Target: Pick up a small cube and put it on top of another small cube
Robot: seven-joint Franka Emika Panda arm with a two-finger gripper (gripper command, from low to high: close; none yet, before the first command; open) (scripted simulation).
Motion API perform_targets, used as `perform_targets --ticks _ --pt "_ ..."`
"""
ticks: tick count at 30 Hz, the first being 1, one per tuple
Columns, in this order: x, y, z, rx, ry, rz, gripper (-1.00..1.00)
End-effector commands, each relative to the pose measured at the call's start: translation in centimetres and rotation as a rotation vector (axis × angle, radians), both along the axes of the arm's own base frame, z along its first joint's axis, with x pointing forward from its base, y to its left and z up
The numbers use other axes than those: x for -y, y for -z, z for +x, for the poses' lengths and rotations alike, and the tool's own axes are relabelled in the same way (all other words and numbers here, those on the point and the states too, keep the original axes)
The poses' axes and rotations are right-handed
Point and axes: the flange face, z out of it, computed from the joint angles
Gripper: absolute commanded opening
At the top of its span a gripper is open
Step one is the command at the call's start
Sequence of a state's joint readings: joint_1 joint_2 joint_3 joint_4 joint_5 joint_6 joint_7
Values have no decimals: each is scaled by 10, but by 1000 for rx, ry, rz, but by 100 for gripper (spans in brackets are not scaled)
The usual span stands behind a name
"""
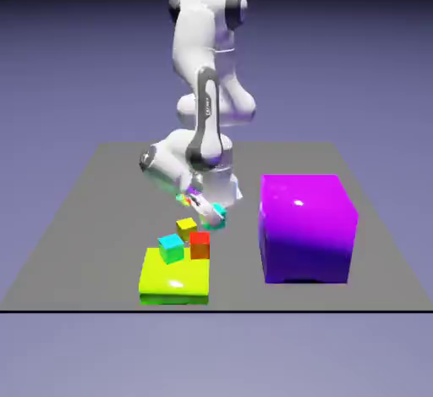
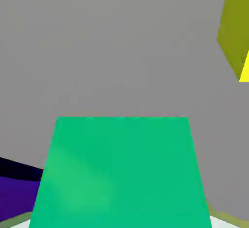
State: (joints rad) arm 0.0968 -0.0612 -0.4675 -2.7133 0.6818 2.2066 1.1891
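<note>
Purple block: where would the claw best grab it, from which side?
Hedged: the purple block looks wider than the claw, whose tips only span the small teal cube. A top-down pinch across flat opposite sides probably won't fit; pushing a side face seems likelier.

Flat slab (image 1: 175,281) at table (image 1: 93,209) front edge, left of middle in exterior view. Another small cube (image 1: 171,249) on slab's rear edge; second cube (image 1: 200,245) just beside it, rightward. Third cube (image 1: 186,228) behind these. Small cube (image 1: 218,214) above table, behind-right of third. Big block (image 1: 306,228) toward table's right edge.
</note>
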Motion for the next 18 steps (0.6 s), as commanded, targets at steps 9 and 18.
perform_targets --ticks 9,18 --pt "101 -52 27 -68 722 161 -100" --pt "75 1 45 -67 746 172 100"
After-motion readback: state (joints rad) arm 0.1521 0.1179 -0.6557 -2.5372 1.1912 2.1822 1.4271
